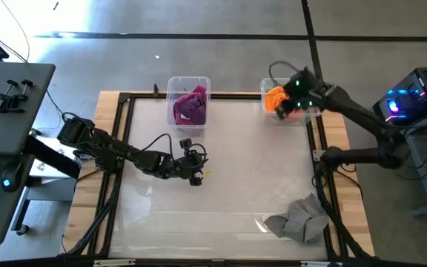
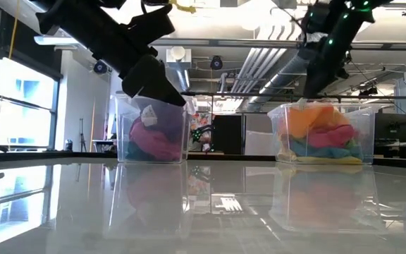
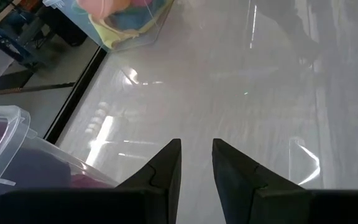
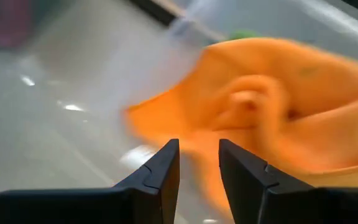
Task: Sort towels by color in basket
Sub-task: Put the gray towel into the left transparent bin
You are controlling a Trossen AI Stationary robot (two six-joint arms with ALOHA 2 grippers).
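A clear left bin (image 1: 173, 83) at the far edge holds purple and magenta towels (image 1: 190, 107). The clear right bin (image 1: 265, 83) holds an orange towel (image 1: 275, 97) on top of pink, light blue and yellow cloths (image 2: 323, 144). A grey towel (image 1: 299, 219) lies crumpled on the table near the right near corner. My right gripper (image 4: 199, 144) hangs just above the orange towel (image 4: 272, 106) in the right bin, fingers a little apart and empty. My left gripper (image 3: 196, 144) hovers over the table's middle (image 1: 197, 169), near the left bin, slightly open and empty.
The tabletop (image 1: 228, 185) is glossy, with a dark frame (image 1: 124, 111) around its edges. The two bins stand against the far edge. Bare surface lies between my left gripper and the grey towel. A desk with clamps (image 1: 13, 93) stands off the table's left.
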